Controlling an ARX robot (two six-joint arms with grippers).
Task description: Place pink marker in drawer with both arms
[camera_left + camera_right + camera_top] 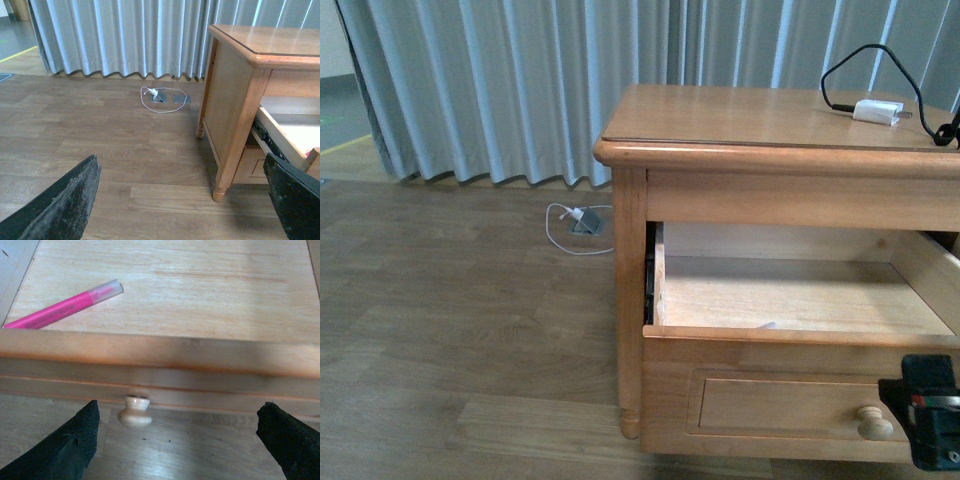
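Wood-plank floor (450, 330), curtained wall behind. Nearest: right gripper (177, 440), fingers spread wide and empty, hanging just before the knob (134, 411) of the drawer (800, 345). Left gripper (185, 200), likewise wide and empty, out over bare floor beside the cabinet (227, 85). Drawer: pulled open. Pink marker (65, 307): lying flat inside, near the front wall. Judged remaining step: closing; push squarely at the knob, keeping fingers off the rails. Farther: charger (877, 111) on the cabinet top.
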